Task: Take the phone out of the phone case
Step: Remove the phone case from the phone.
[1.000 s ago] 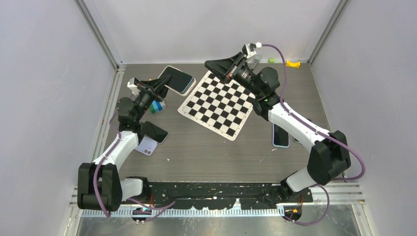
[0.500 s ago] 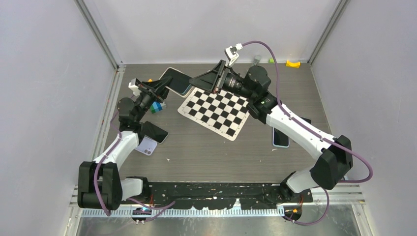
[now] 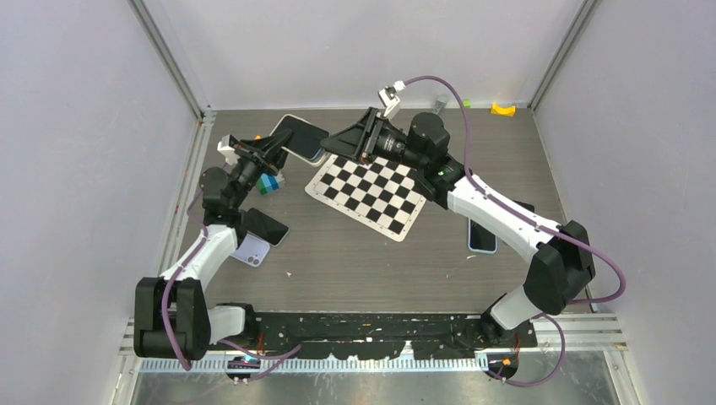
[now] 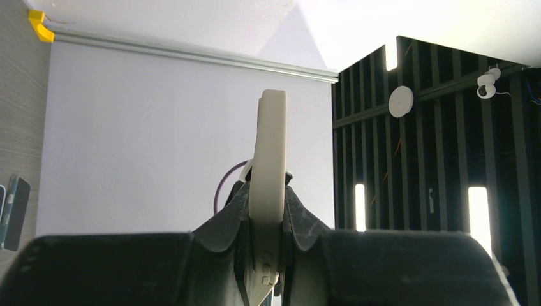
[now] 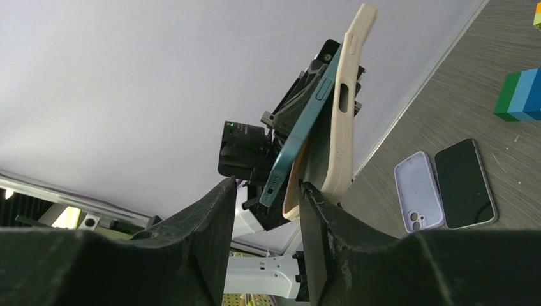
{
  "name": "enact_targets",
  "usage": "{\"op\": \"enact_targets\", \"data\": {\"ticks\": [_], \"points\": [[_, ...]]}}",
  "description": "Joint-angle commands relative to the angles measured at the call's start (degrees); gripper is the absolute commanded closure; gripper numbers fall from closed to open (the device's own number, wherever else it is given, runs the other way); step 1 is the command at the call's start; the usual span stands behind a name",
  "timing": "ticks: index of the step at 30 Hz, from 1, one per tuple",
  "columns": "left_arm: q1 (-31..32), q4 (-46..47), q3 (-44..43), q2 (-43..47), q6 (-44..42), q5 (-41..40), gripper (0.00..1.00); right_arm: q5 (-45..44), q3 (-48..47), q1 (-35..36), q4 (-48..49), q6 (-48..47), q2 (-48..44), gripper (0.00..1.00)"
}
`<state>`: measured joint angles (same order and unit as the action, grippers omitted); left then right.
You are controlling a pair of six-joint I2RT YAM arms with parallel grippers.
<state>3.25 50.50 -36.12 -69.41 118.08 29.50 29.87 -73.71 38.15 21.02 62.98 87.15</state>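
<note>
Within left gripper (image 4: 265,205), beige phone case (image 4: 269,146), phone (image 5: 300,127) seemingly half out

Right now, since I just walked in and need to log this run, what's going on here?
The left gripper is shut on a beige phone case, holding it in the air over the back left of the table. The blue phone is already partly peeled out of it along one edge. The right gripper is open, with its fingers either side of the phone's near end, not gripping it.
</note>
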Motion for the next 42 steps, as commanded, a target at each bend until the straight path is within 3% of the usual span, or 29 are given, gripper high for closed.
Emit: {"op": "enact_targets", "data": {"ticks": [1,4,8,15,17,20,22,24,29,34,37,42], "points": [[0.0,8.5,-3.7,2.3,9.1,0.2,1.00,-3.0,-1.5,0.3,-2.1,-0.3,1.2,0.53],[0.0,8.4,-6.2,1.8,4.9,3.3,1.00,-5.3,-2.5,0.3,-6.7,-0.3,1.5,0.50],[0.2,5.0,-11.5,0.9,-4.8,13.8,1.00,-6.0,-5.8,0.3,-12.5,-0.9,2.3,0.47],[0.4,-8.9,-15.4,3.6,-20.2,22.0,1.00,-2.5,-7.0,0.5,-8.7,2.9,3.1,0.48],[0.3,-11.8,-15.8,4.3,-22.9,22.9,1.00,-1.7,-7.5,0.6,-8.2,4.0,3.7,0.55],[0.3,-15.9,-15.9,5.0,-25.8,23.2,0.97,-1.0,-9.1,0.7,-8.5,5.9,4.5,0.79],[0.3,-17.3,-15.8,5.5,-26.8,23.2,0.93,-0.8,-9.6,0.6,-8.5,7.0,4.8,0.94],[0.3,-18.9,-15.8,5.9,-28.3,23.0,0.85,-1.3,-9.5,0.6,-7.8,8.3,4.5,0.99],[0.3,-27.3,-15.8,8.2,-36.6,22.4,0.60,-4.5,-8.4,0.5,-5.8,12.8,3.0,0.99],[0.3,-36.8,-14.2,11.4,-46.2,20.1,0.23,-6.6,-6.7,-0.1,-2.7,19.5,2.7,0.99],[0.4,-35.6,-12.8,11.6,-46.9,20.7,0.15,-7.0,-5.9,-0.3,-1.6,22.8,3.0,0.99],[0.3,-33.8,-11.4,11.4,-47.2,21.5,0.10,-6.7,-5.4,-0.3,0.4,25.8,3.8,0.99]]}}
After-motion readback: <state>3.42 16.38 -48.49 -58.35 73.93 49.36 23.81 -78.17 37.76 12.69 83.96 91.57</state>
